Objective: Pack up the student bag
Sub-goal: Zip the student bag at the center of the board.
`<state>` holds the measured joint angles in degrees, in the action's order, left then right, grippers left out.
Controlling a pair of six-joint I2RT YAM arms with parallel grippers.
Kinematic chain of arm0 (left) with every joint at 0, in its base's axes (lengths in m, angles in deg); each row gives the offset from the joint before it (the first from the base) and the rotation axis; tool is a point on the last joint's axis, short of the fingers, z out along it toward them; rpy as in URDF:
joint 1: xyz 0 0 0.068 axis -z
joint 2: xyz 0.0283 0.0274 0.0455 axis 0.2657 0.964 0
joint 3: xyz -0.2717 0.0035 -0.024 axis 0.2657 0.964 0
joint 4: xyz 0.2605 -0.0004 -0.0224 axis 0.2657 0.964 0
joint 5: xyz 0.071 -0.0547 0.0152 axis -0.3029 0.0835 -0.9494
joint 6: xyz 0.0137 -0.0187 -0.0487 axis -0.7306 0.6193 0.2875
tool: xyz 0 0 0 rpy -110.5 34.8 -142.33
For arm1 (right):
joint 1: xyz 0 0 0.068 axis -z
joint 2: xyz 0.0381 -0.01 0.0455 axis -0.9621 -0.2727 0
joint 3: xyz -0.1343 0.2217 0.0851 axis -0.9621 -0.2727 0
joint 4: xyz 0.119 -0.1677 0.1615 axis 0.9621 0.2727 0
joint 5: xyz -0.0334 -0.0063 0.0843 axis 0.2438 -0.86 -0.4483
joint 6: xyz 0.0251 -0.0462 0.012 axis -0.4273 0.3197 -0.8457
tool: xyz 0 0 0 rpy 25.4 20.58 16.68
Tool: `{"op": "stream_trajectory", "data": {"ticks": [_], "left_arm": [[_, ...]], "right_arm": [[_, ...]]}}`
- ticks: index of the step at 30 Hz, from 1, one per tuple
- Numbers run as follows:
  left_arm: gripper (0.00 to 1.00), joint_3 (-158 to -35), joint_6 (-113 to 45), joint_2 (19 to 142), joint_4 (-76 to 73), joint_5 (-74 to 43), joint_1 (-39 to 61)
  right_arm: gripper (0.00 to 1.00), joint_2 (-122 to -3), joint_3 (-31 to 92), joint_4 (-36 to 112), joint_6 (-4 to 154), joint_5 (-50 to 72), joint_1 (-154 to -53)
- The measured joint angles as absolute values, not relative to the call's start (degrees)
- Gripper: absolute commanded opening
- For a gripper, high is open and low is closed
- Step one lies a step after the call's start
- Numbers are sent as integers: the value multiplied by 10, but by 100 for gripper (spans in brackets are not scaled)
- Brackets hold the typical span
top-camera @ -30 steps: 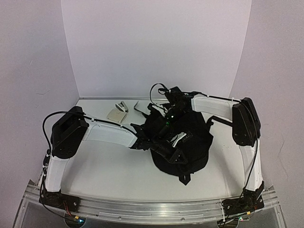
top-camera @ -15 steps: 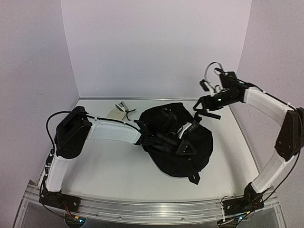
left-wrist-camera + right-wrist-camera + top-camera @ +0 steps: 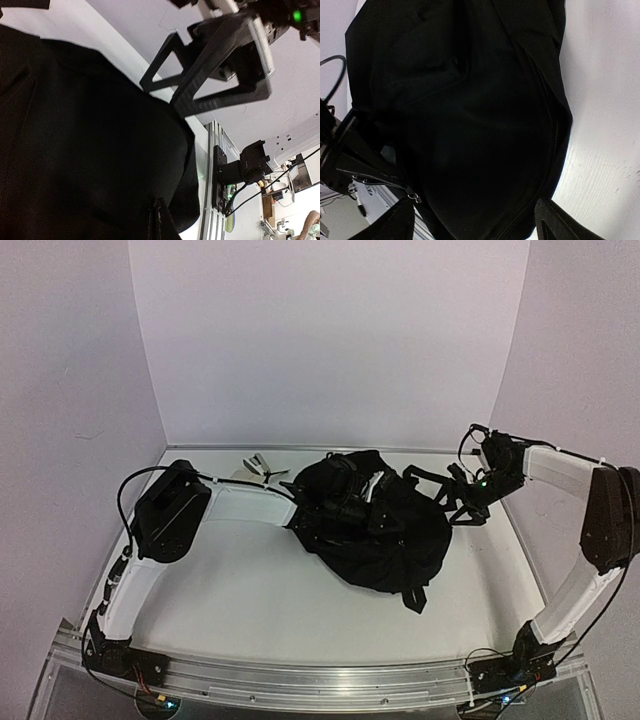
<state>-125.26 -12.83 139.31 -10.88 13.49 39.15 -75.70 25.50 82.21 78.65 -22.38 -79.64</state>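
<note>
Left arm stretched rightward, left pincer (image 3: 365, 512) closed tight; right arm bent inward, right pincer (image 3: 452, 499) spread wide

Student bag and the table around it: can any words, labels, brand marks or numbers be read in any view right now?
No text can be read in any view.
student bag: plain black fabric, no logo, tag or print showing.
small pale items at the back of the table: too small to show any print.
background clutter in the left wrist view: too blurred to read.
</note>
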Motion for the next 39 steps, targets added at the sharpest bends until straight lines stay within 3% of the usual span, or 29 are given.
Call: {"op": "stream_trajectory", "data": {"ticks": [2, 5, 7, 11, 12, 22, 39], "left_arm": [[0, -1275, -129, 1395, -108, 128, 386], [0, -1298, -130, 1396, -107, 121, 381], [0, -1306, -132, 1396, -110, 120, 378], [0, -1292, -145, 1394, -119, 122, 378], [0, -1283, -149, 1392, -120, 123, 379], [0, -1119, -146, 1343, -153, 96, 385], [0, -1074, -128, 1304, -168, 72, 372]], "right_arm": [[91, -762, 249, 824, 782, -240, -787], [78, -773, 246, 832, 781, -264, -785], [59, -787, 246, 834, 782, -278, -785], [6, -825, 251, 838, 785, -299, -787], [0, -836, 255, 840, 784, -302, -787], [0, -868, 276, 853, 790, -306, -738], [0, -878, 276, 845, 846, -269, -662]]}}
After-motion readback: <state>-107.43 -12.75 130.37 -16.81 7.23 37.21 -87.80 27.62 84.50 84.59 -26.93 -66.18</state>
